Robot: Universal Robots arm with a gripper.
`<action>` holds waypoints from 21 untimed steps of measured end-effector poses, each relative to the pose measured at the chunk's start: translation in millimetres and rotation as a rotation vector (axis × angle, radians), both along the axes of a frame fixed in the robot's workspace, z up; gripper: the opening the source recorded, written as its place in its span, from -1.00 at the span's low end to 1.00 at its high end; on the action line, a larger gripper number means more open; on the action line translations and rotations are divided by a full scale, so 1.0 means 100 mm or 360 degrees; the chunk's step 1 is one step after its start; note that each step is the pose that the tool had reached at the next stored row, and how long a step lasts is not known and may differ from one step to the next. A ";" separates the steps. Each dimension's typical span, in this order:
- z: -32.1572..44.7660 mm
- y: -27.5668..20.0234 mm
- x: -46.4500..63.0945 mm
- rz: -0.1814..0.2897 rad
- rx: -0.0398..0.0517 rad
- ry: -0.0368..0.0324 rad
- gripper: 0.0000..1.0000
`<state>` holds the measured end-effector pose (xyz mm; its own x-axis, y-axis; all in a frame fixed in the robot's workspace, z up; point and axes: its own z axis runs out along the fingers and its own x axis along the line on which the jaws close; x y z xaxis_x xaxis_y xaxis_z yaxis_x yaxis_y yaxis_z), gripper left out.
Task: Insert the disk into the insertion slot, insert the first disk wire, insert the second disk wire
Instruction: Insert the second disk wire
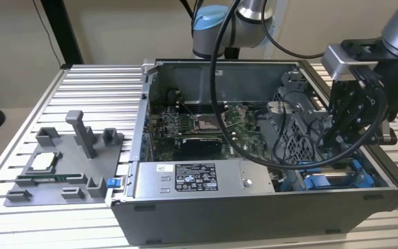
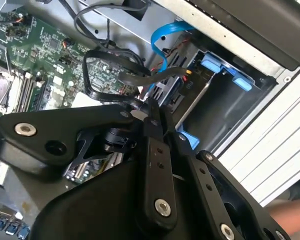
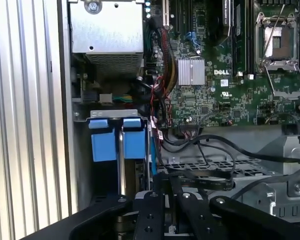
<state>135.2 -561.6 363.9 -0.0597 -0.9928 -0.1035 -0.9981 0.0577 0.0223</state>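
In the exterior view the black tool [image 1: 351,136] hangs over the blue-railed insertion slot [image 1: 337,179] of the grey computer case [image 1: 254,207]; in both wrist views its fingers [image 2: 152,117] look narrowed, probably pinching a black disk wire [image 2: 110,65] beside that slot [image 3: 115,140], so steady alignment matters.

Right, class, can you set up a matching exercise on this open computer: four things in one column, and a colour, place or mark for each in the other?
Things:
1. circuit board
2. drive bay tabs
3. plastic holder
4. metal box

Descriptions:
A. bright blue
B. green
C. stands outside the case on the slatted table, at the exterior view's left
D. bears a white and black sticker

Pairs: 1-B, 2-A, 3-C, 4-D
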 end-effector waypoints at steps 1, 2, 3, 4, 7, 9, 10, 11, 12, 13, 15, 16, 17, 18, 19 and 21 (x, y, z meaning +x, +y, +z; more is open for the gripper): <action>-0.004 0.004 0.00 0.0000 0.0000 -0.0002 -1.00; -0.009 0.004 0.00 0.0000 0.0000 -0.0008 -1.00; -0.012 0.004 0.00 0.0000 0.0001 -0.0015 -1.00; -0.011 0.003 0.00 0.0000 0.0000 -0.0019 -1.00; -0.012 -0.005 -0.01 0.0000 -0.0003 -0.0024 -1.00; -0.012 -0.017 -0.01 0.0000 -0.0018 -0.0025 -1.00; -0.012 -0.023 -0.01 0.0000 -0.0030 -0.0026 -1.00; -0.015 -0.030 -0.01 0.0000 -0.0043 -0.0027 -1.00; -0.017 -0.036 -0.01 0.0000 -0.0053 -0.0030 -1.00; -0.021 -0.040 -0.01 0.0000 -0.0059 -0.0034 -1.00; -0.035 -0.047 -0.01 0.0000 -0.0062 -0.0054 -1.00; -0.041 -0.051 -0.01 0.0000 -0.0064 -0.0066 -1.00; -0.046 -0.051 -0.02 -0.0001 -0.0066 -0.0082 -1.00; -0.053 -0.051 -0.03 -0.0001 -0.0067 -0.0098 -1.00; -0.060 -0.052 -0.03 -0.0002 -0.0069 -0.0112 -1.00; -0.071 -0.057 -0.05 -0.0004 -0.0077 -0.0132 -1.00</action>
